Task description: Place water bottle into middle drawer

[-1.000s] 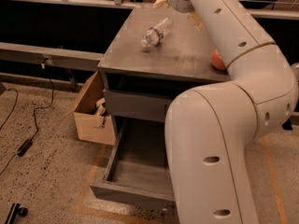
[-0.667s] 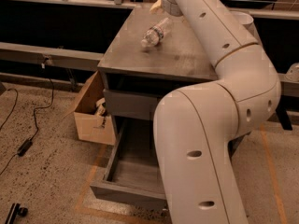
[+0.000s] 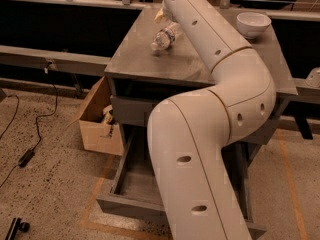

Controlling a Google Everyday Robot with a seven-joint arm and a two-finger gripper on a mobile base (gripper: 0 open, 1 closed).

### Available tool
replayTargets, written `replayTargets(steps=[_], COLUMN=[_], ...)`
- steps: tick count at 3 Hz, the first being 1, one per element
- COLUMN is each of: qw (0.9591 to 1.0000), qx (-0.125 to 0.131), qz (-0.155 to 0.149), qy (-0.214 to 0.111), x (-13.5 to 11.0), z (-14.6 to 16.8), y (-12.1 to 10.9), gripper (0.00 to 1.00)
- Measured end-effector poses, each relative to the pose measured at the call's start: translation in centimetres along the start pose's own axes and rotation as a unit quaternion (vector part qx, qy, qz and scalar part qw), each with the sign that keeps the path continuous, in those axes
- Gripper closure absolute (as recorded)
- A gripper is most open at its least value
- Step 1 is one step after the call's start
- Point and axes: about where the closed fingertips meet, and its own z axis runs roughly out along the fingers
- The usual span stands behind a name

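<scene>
The water bottle (image 3: 164, 36) lies on its side on the grey cabinet top (image 3: 135, 59), near the far left part. My gripper (image 3: 161, 14) is at the far end of my big white arm (image 3: 210, 109), just behind the bottle's far end and mostly hidden by the arm. The middle drawer (image 3: 131, 186) stands pulled open low down at the cabinet's front. Its inside is bare where it shows, and its right half is hidden behind the arm. The red apple is out of view.
A white bowl (image 3: 253, 24) stands at the back right of the cabinet top. The upper drawer front (image 3: 129, 112) is shut. An open cardboard box (image 3: 99, 120) sits on the floor left of the cabinet. Cables (image 3: 30, 149) lie on the floor at the left.
My arm has swung across the view and now fills its middle, hiding the apple and showing the bowl. The bottle lies where it was.
</scene>
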Motion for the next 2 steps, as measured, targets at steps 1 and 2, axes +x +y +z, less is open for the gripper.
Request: replayTargets(steps=[1, 2], qw=[0.9999, 0.9996], qx=[-0.01, -0.023], qz=[-0.012, -0.012], qy=[-0.008, -0.008], x=[-0.9, -1.3], z=[1.1, 2.2], y=[-0.8, -1.0], gripper=[0.0, 0.0])
